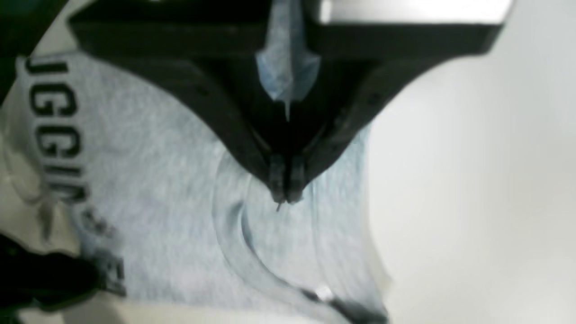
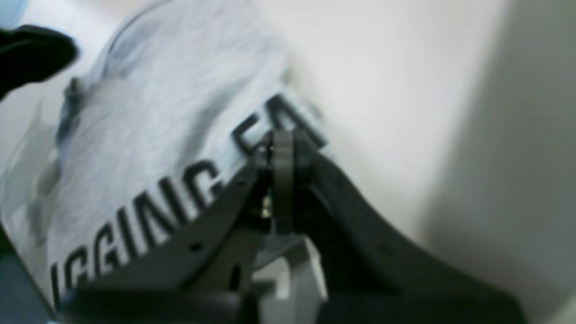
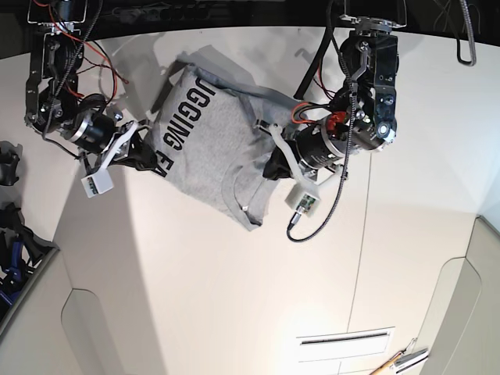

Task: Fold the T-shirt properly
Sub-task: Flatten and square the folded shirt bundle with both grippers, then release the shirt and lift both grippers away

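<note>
The T-shirt is light grey and bunched on the white table, its black lettering facing up. My left gripper is shut on the cloth beside the ribbed collar. In the left wrist view its fingertips are pressed together, and a fold of grey fabric shows between the fingers. My right gripper is shut on the opposite edge of the T-shirt. In the right wrist view its fingertips pinch the cloth at the end of the lettering. The T-shirt spans the gap between both grippers.
The white table has panel seams and a slot at lower right, with small tools near the bottom edge. Dark items sit off the table's left side. Red and black cables hang by the right arm.
</note>
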You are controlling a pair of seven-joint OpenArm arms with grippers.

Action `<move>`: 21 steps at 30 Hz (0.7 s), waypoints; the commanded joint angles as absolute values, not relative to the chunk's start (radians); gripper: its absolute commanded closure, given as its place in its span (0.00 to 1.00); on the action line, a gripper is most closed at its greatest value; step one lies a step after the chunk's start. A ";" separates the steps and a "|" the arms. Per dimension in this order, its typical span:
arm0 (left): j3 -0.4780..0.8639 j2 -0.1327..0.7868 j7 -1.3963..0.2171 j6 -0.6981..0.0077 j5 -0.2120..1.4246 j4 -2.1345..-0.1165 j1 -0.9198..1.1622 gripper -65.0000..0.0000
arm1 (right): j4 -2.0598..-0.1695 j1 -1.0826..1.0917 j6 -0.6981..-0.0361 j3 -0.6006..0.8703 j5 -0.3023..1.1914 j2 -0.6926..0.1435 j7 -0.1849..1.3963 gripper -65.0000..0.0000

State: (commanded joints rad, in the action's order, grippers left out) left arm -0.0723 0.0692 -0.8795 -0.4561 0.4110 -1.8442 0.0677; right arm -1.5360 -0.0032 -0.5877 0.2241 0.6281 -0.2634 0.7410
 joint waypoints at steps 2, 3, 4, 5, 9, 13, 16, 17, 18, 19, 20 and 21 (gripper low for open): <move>-0.072 0.102 -0.884 -0.457 0.430 -1.895 0.087 1.00 | -1.536 0.027 -0.588 0.232 0.617 -0.265 0.741 1.00; -0.072 0.114 -0.891 -0.457 0.432 -1.913 0.102 1.00 | -1.536 0.042 -0.588 0.232 0.596 -0.266 0.741 1.00; -0.072 0.124 -0.902 -0.458 0.433 -1.925 0.120 1.00 | -1.535 0.057 -0.588 0.232 0.570 -0.266 0.739 1.00; -0.072 0.133 -0.911 -0.460 0.434 -1.931 0.138 1.00 | -1.533 0.070 -0.588 0.231 0.545 -0.266 0.737 1.00; -0.072 0.155 -0.917 -0.461 0.446 -1.932 0.226 1.00 | -1.495 0.119 -0.588 0.222 0.531 -0.266 0.718 1.00; -0.073 0.155 -0.916 -0.464 0.445 -1.931 0.303 1.00 | -1.378 0.168 -0.591 0.161 0.531 -0.265 0.713 1.00; -0.073 0.155 -0.917 -0.495 0.470 -1.923 0.327 1.00 | -1.303 0.180 -0.591 0.095 0.531 -0.266 0.707 1.00; -0.073 0.155 -0.915 -0.494 0.483 -1.914 0.326 1.00 | -1.296 0.179 -0.591 0.076 0.530 -0.266 0.708 1.00; -0.073 0.155 -0.908 -0.495 0.488 -1.906 0.321 1.00 | -1.293 0.179 -0.591 0.062 0.531 -0.265 0.708 1.00; -0.073 0.155 -0.903 -0.495 0.490 -1.895 0.311 1.00 | -1.293 0.179 -0.591 0.051 0.532 -0.265 0.708 1.00; -0.073 0.155 -0.901 -0.495 0.490 -1.881 0.298 1.00 | -1.293 0.179 -0.591 0.046 0.540 -0.265 0.712 1.00; -0.073 0.155 -0.901 -0.494 0.490 -1.862 0.282 1.00 | -1.293 0.179 -0.591 0.044 0.548 -0.265 0.725 1.00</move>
State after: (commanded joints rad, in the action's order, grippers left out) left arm -0.0727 0.1551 -0.9012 -0.4942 0.4896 -1.8622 0.2817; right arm -1.2934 0.1791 -0.5907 0.0437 0.5476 -0.2653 0.7246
